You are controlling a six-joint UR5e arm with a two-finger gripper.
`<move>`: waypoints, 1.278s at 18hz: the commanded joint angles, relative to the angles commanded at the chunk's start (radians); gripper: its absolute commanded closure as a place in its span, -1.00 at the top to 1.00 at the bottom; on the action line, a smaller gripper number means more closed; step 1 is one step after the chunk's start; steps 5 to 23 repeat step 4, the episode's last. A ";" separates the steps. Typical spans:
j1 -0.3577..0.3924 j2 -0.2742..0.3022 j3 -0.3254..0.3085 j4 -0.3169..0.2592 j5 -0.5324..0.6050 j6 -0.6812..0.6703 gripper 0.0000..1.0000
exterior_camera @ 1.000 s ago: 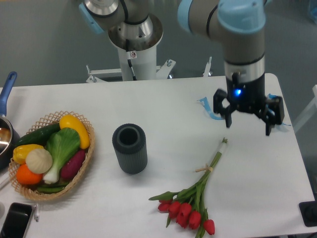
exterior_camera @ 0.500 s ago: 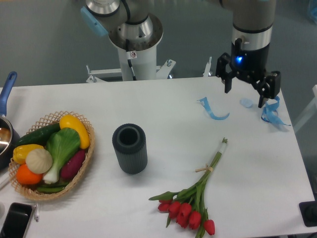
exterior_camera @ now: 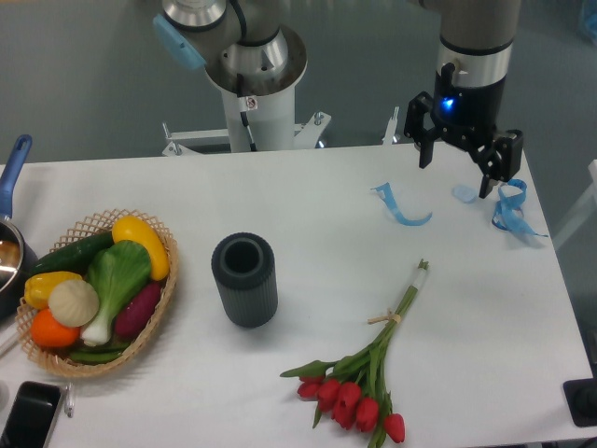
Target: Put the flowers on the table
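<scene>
The bunch of red tulips with green stems, judged light and limp, was lying at five o'clock on the white rectangular table, best grasped near its pale band, while the black two-finger gripper was held released.

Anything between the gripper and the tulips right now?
No object. In the camera view only bare table lies between the open gripper and the flowers; the blue ribbons sit off to either side.

One bunch of flowers, one cylinder
</scene>
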 joint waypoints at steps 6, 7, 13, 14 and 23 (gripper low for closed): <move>-0.003 0.000 0.000 0.012 0.000 -0.005 1.00; -0.003 0.000 0.000 0.012 0.000 -0.005 1.00; -0.003 0.000 0.000 0.012 0.000 -0.005 1.00; -0.003 0.000 0.000 0.012 0.000 -0.005 1.00; -0.003 0.000 0.000 0.012 0.000 -0.005 1.00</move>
